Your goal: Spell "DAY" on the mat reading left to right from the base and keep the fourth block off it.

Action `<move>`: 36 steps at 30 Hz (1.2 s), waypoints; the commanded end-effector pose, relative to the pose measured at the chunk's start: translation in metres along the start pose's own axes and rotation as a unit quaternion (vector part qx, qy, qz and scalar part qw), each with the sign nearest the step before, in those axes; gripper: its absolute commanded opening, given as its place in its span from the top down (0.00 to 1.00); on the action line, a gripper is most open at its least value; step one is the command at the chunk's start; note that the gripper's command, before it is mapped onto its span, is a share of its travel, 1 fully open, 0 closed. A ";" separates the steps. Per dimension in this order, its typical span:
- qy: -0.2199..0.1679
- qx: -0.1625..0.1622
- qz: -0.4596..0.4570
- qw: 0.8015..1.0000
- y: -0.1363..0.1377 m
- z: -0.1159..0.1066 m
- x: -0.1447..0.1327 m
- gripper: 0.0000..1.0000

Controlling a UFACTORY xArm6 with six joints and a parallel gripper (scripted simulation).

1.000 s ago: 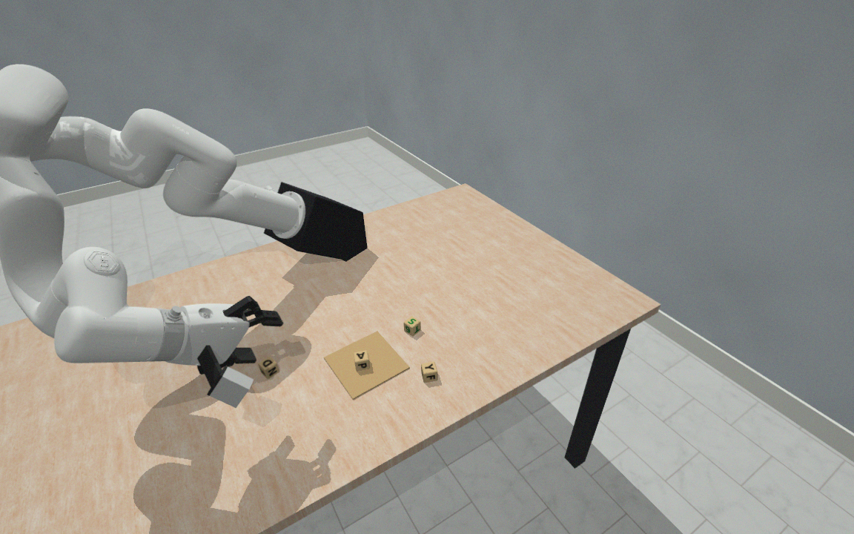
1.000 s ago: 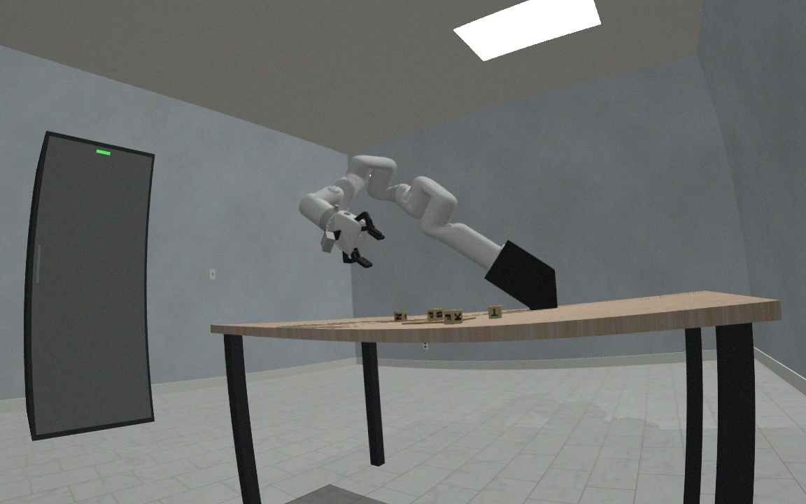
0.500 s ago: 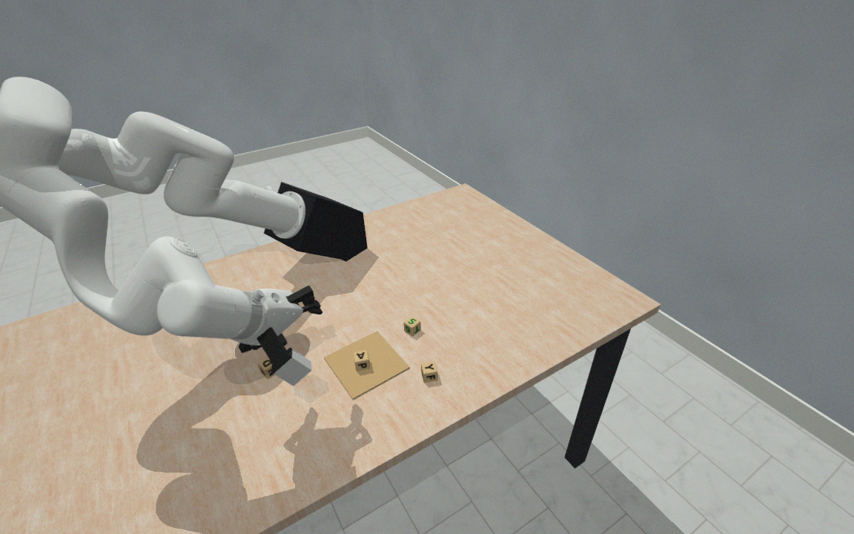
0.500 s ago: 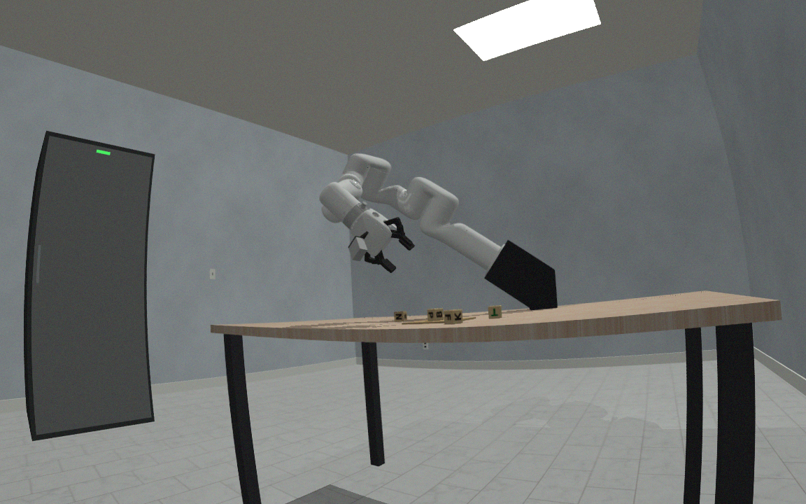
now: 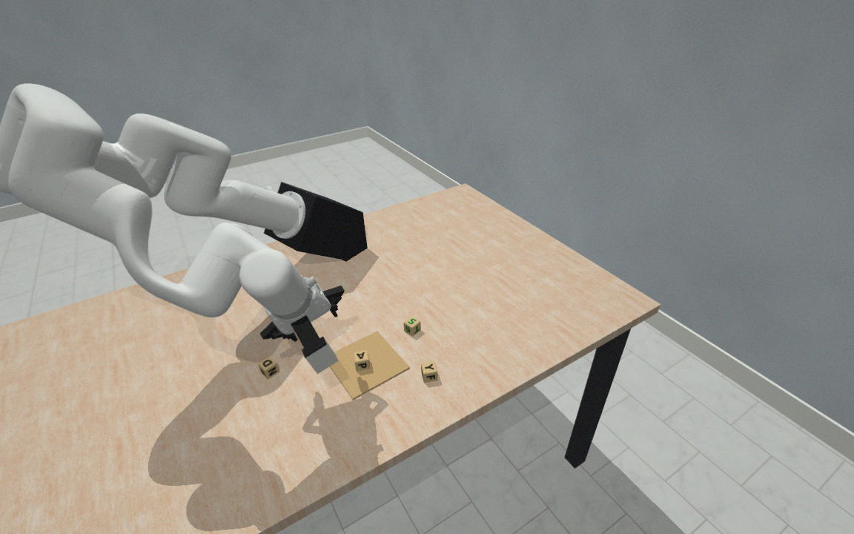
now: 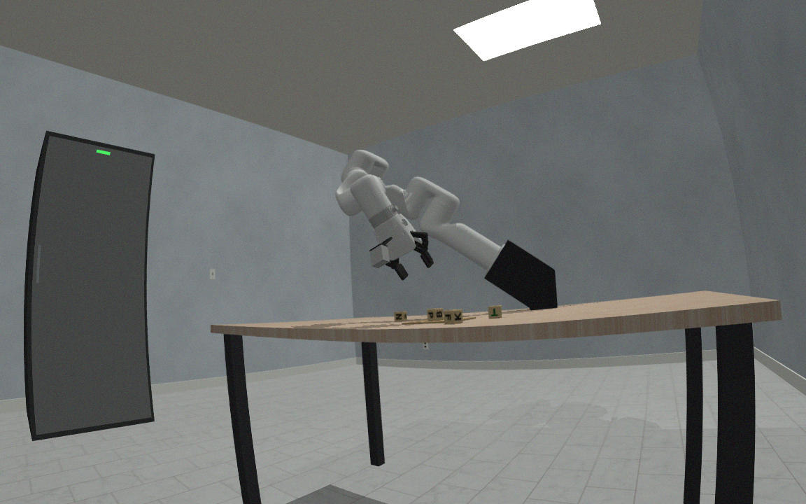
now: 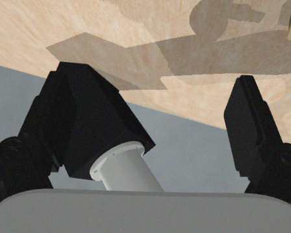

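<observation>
Wooden D block lies below open gripper.

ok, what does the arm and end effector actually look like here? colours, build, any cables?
Glossy white arm with rounded, bulbous links, rising from a black angular base housing. A grey band rings the wrist. The end effector has black linkage fingers with flat pads, plus a small grey box at its side. No cables show.

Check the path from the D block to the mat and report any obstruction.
Nothing visible lies on the table between the D block and the mat. The A block already sits on the mat, near its middle. The open, empty tool hangs well above the table.
</observation>
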State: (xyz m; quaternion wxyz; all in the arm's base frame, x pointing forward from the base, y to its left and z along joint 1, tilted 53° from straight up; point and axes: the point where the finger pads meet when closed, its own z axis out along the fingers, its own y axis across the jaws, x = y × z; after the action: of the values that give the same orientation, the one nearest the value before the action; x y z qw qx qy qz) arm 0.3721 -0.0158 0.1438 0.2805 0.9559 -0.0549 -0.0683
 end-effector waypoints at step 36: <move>0.332 -0.267 0.025 0.904 -0.084 0.046 0.032 0.00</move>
State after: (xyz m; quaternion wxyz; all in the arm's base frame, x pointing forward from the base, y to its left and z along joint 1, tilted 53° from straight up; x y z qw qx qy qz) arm 0.3969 0.0142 0.0664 0.5226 0.8294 0.0197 0.1965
